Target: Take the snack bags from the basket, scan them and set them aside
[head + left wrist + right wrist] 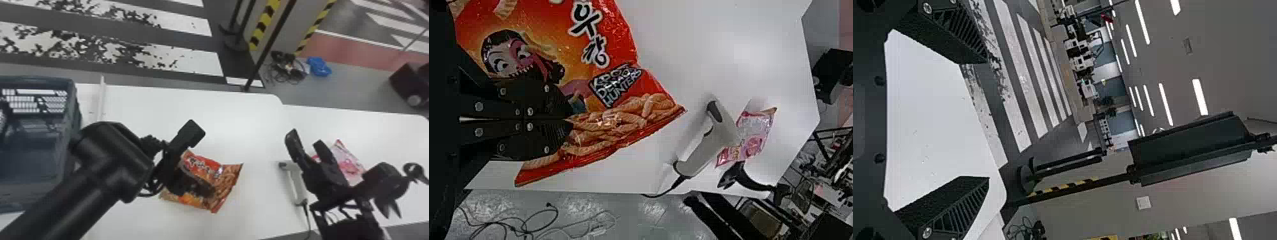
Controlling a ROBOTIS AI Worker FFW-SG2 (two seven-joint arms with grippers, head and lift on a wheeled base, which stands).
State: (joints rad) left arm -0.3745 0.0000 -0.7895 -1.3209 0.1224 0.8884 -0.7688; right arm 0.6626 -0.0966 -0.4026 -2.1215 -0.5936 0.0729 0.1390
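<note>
Watch the orange-red snack bag point(229, 174): your left gripper's point(570, 120) 2 fingers look clamped together on its middle, above the white surface point(239, 124). That pinch could crease the code and spoil the scan. Your right gripper point(988, 120) has its 2 fingers apart; a low reach for the scanner point(295, 186) could shove the pink bag point(348, 162) beside it.

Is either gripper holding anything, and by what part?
The left gripper seems to pinch the orange-red snack bag by its printed front, inward of the red edge; the right gripper, open, holds nothing.
</note>
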